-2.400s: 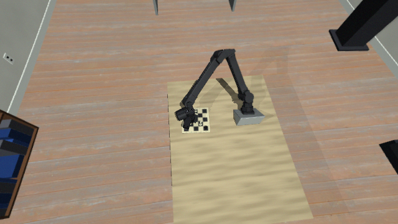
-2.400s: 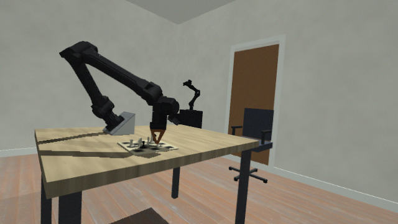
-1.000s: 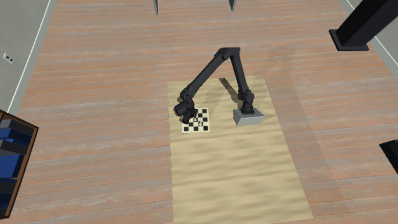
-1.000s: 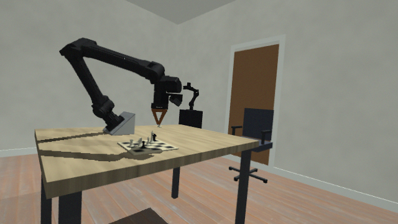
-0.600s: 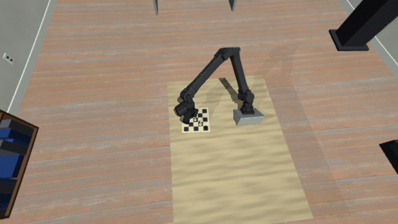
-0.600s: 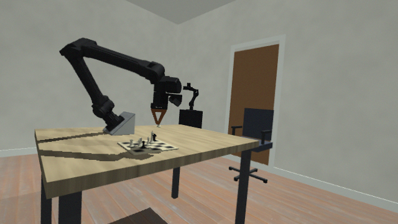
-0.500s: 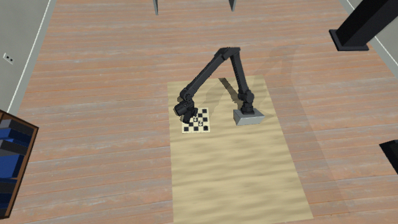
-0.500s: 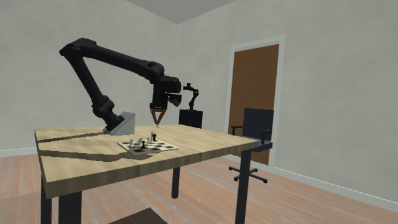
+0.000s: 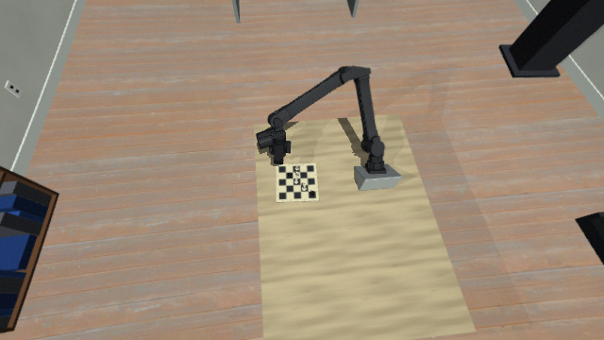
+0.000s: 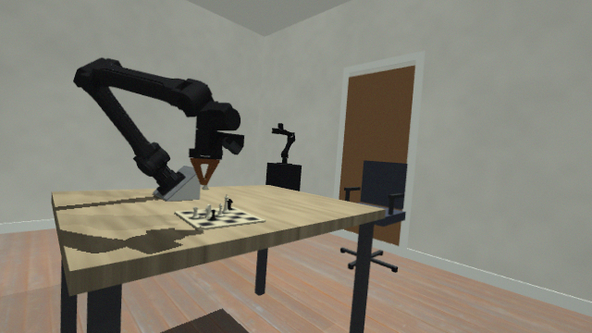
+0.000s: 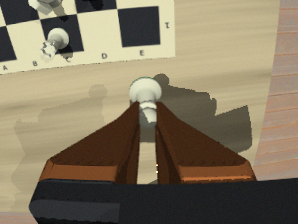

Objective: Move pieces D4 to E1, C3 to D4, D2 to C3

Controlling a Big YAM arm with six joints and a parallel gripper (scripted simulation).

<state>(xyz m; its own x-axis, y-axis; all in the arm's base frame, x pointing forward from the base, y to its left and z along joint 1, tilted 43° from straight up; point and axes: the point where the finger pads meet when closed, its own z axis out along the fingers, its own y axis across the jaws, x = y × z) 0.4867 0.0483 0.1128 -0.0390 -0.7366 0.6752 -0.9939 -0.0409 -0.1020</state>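
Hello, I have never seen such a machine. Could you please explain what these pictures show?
The machine is one black robot arm, bolted to a grey wedge-shaped mount on a wooden table. The top picture looks down from above; the exterior one looks from beside the table. The wrist picture looks along the gripper, whose two brown fingers are pinched around a pale chess piece, held above the table. Nearby lies a small checkered chessboard, with letters and digits along its edge. Light and dark pieces stand on it.

Claw (image 9: 278, 161) (image 10: 204, 184) (image 11: 147, 111) lifted white piece (image 10: 205, 188) (image 11: 145, 91), shifted from above board (image 9: 290, 195) (image 10: 233, 224) (image 11: 168, 42) to beyond its edge.
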